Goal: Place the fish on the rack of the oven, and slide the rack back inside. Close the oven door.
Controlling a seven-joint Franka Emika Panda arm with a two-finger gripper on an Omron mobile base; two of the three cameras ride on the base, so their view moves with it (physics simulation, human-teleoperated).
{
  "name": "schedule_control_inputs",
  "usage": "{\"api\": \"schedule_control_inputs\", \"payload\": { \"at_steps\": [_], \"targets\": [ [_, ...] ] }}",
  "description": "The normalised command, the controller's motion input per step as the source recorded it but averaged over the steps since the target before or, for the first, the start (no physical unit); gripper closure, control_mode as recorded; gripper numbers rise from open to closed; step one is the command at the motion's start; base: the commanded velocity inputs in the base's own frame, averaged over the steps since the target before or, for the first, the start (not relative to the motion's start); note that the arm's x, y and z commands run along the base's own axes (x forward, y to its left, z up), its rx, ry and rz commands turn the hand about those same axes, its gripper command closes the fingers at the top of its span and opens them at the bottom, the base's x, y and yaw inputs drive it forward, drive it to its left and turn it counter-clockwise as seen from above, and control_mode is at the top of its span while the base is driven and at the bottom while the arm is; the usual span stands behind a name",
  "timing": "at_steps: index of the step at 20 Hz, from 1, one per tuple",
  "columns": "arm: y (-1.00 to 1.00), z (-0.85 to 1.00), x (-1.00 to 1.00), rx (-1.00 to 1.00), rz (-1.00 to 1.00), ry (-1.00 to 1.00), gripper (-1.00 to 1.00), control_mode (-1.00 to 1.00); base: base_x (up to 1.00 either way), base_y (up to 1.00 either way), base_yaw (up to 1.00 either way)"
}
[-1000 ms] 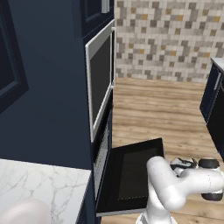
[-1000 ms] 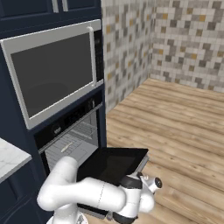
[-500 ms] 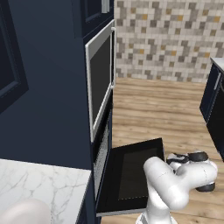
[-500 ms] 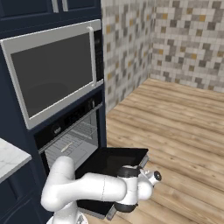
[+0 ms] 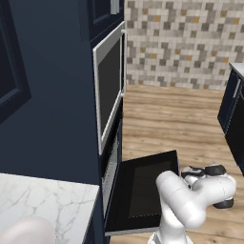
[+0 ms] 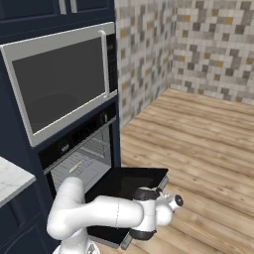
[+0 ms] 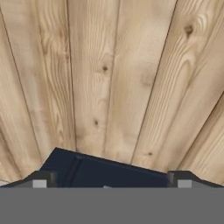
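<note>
The oven (image 6: pixel 79 149) stands with its oven door (image 6: pixel 126 186) dropped flat open. Inside the black cavity lies the silver wire rack (image 6: pixel 94 161), and the small pale fish (image 6: pixel 74 168) rests on it. My arm reaches low past the door's outer edge, the hand (image 5: pixel 209 183) hanging over the wooden floor. In the hand view my gripper (image 7: pixel 111 183) is open with nothing between its fingertips (image 7: pixel 39 181), looking down at floor planks with a dark corner of a cabinet just ahead of the tips.
A steel-framed glass unit (image 6: pixel 64 79) sits above the oven. Marble counter (image 5: pixel 43 209) lies at the lower left with a round white plate (image 5: pixel 26 232). Dark cabinets (image 5: pixel 233 114) stand at the right. Wooden floor (image 6: pixel 208 144) stretches beyond the door.
My hand has swung a little leftward, closer to the door's outer edge. The door, rack and fish have not moved, and the jaws stay open.
</note>
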Motion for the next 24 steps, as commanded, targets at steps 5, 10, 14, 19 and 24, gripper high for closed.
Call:
{"api": "schedule_control_inputs", "payload": {
  "at_steps": [5,10,14,19,24],
  "targets": [
    [0.0,-1.0,-0.87,0.4,0.24,0.0,-1.0,-1.0,0.0,0.0,0.0],
    [0.0,-1.0,-1.0,0.34,0.27,0.0,-1.0,-1.0,0.0,0.0,0.0],
    [0.26,-1.0,-0.22,0.3,0.25,0.0,-1.0,-1.0,0.0,0.0,0.0],
    [0.63,-1.0,0.91,0.26,0.19,-0.01,-1.0,-1.0,0.0,0.0,0.0],
    [0.7,-1.0,0.98,0.27,0.14,-0.03,-1.0,-1.0,0.0,0.0,0.0]
  ]
}}
